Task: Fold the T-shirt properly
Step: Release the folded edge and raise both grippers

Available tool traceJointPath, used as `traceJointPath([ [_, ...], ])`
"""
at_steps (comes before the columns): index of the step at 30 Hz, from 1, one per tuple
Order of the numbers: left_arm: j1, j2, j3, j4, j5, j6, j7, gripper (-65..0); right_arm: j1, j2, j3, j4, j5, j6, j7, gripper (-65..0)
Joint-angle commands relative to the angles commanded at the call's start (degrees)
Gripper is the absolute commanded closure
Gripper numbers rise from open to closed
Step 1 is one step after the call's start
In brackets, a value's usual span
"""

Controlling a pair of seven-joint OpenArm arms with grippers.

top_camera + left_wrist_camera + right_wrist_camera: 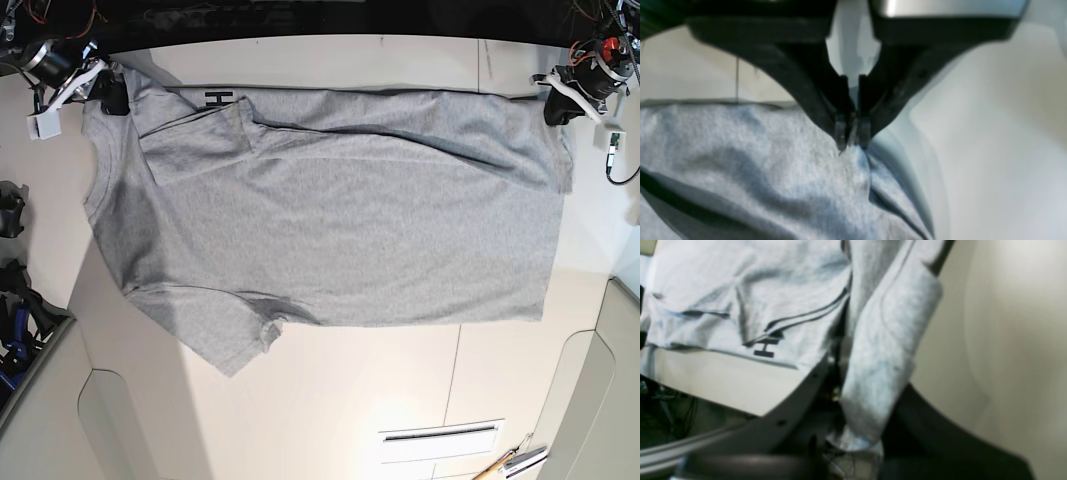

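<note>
The left gripper (852, 141), at the upper right of the base view, is clenched on a pinch of grey cloth at the shirt's corner. The right gripper (862, 420), at the upper left of that view, grasps a thicker, bunched fold that stands up between its fingers in the right wrist view. Between them the T-shirt (350, 230) spreads across the upper and middle part of the base view, its far edge running along the top of the table (300, 410). A strip along that edge is turned, with one black letter (218, 98) showing at the upper left, and a sleeve juts toward the lower left.

The step in hand looks like a pull on the whole shirt, both ends of one side being drawn away from the body, toward the top of the base view. The main risk seems to be uneven travel: if one arm leads, the shirt will run askew. The left pinch looks slight, so a hard pull could let the corner slip out. The right bunch may set a crease or a lump when let go. The cloth already ripples near the upper left, and slack there could be trapped under a later fold; too little lift then would drag the lower layer along.
</note>
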Motion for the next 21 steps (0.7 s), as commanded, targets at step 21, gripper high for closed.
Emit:
traceJointPath([
  [21,2.80,0.96,-1.38,0.04,-2.10,-0.02,2.43,-7.3,-0.81,0.92,2.62,-0.02,-1.62,0.11,-2.16,-1.5],
])
